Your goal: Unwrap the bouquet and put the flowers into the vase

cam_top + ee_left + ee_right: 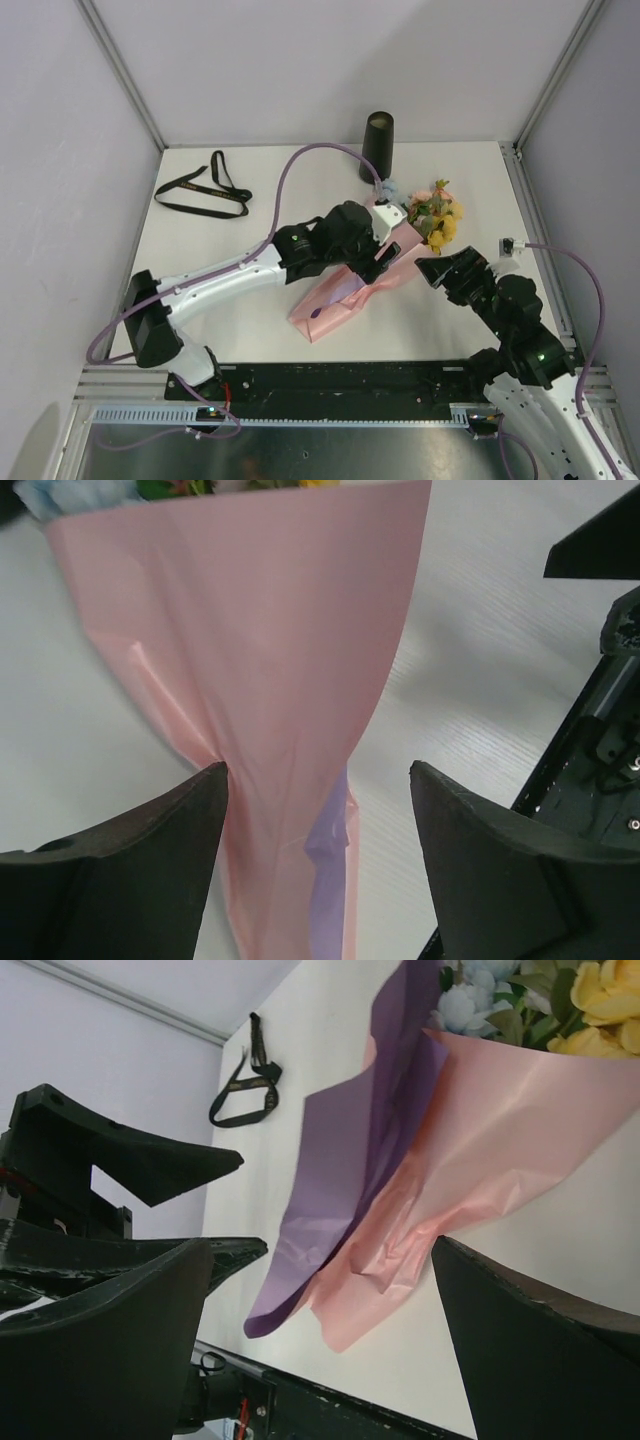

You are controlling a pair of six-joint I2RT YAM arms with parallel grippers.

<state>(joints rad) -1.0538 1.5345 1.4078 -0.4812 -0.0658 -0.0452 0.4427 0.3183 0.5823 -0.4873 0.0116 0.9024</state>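
The bouquet [335,300] lies on the table in pink paper [260,630] with a purple sheet [340,1190] showing inside it. No ribbon is round it. Its flowers [436,215], yellow, peach and pale blue, point to the back right, near the black vase [377,146] standing upright. My left gripper [385,255] hovers over the wrap's narrow waist, open, its fingers either side of the paper [318,780]; the left finger is well above the pink edge. My right gripper [435,270] is open just right of the bouquet, facing the loose paper tail [320,1243].
A black ribbon [205,190] lies loose at the back left of the table. Grey walls with metal posts close in the table at the back and both sides. The black base rail [330,380] runs along the near edge.
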